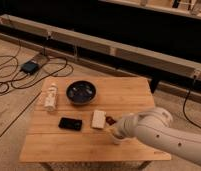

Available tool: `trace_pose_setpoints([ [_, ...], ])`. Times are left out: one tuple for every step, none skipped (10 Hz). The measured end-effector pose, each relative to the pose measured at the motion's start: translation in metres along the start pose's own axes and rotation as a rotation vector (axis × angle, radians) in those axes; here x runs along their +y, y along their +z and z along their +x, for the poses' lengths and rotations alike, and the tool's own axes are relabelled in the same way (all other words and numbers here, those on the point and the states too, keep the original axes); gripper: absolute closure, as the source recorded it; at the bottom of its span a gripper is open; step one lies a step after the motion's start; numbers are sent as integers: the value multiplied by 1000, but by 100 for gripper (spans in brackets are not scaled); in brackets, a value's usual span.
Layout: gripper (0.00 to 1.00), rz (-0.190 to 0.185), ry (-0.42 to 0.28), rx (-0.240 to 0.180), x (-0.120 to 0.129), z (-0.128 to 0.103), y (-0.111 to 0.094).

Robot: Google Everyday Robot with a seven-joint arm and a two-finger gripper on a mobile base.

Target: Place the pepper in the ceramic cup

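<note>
Currently pepper [110, 120] just beside claw [115, 131], above ceramic cup [115, 138]; claw state unclear.

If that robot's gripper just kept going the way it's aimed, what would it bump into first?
Probably the ceramic cup. The gripper, hidden by the arm's end, points down-left at it, the pepper just beyond. Depth is unclear.

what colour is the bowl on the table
Dark blue-black, clearest in the camera view: the bowl sits behind the gripper, which is at the table's front right.
</note>
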Motion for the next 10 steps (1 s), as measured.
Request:
trace_pose_setpoints([
  [27,3,2,0,0,3,0],
  [21,7,1,-2,-1,3,0],
  [20,10,-1,-3,-1,4,0],
  [20,15,-13,-6,-2,2,0],
  [20,19,-24,-8,-4,1,0],
  [20,18,-25,-8,-3,0,1],
  [20,18,-25,-8,-3,0,1],
  [20,18,-25,-8,-3,1,1],
  [20,18,-25,-8,-3,1,1],
  [20,18,-25,-8,-3,1,1],
])
